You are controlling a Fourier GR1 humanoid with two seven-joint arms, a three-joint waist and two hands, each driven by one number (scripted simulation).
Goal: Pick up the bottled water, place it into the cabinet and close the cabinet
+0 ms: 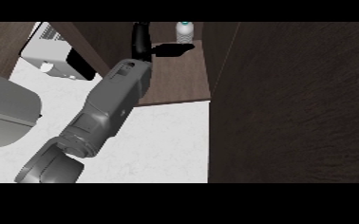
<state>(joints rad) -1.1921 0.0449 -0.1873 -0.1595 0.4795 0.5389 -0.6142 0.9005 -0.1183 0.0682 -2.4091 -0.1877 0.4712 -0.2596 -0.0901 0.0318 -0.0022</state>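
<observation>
Bottle stands upright at the cabinet shelf's back edge. Our left hand sits just before it, fingers straight, holding nothing. Risk: withdrawing could clip and topple the bottle. Dark door crowds the right; white surface offers open room.
</observation>
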